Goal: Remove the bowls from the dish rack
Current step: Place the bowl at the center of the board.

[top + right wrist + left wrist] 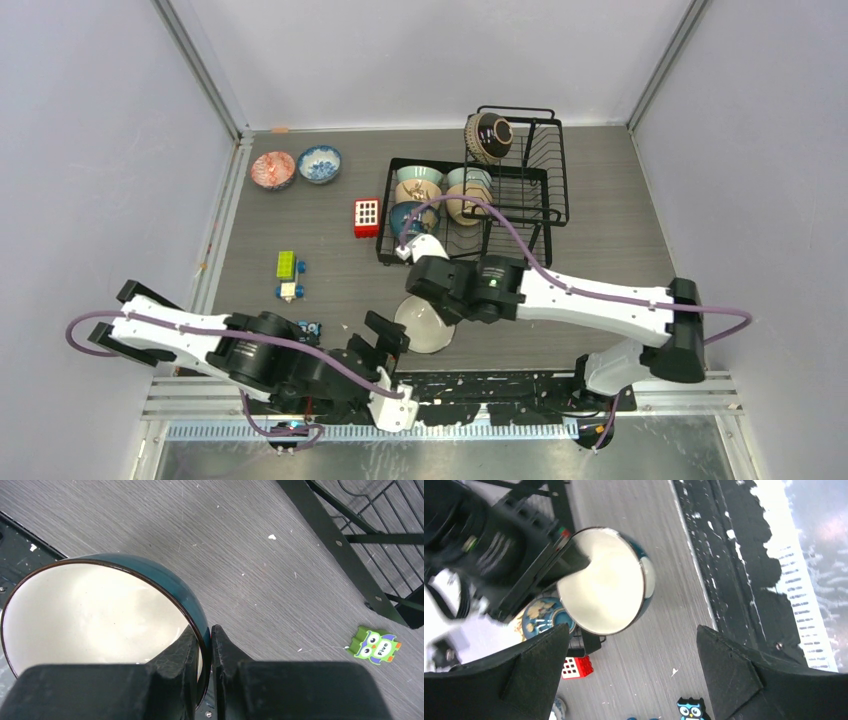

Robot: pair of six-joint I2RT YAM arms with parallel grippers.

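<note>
My right gripper point(437, 312) is shut on the rim of a bowl point(424, 326), dark teal outside and cream inside, and holds it near the table's front edge. In the right wrist view one finger is inside the bowl point(90, 615) and one outside, the gripper point(205, 635) pinching the rim. My left gripper point(385, 348) is open and empty just left of that bowl point(604, 587); its own view shows the gripper point(631, 670) wide apart. The black dish rack point(520, 205) holds pale green point(418, 176), tan point(466, 200), dark blue point(405, 215) and brown point(488, 137) bowls.
A red patterned bowl point(272, 169) and a blue-and-white bowl point(319, 164) sit at the far left. A red block with white squares point(366, 217) stands beside the rack. Small toy blocks point(286, 264) and a blue owl point(691, 710) lie at the left; a green owl point(375, 645) lies near the rack's foot.
</note>
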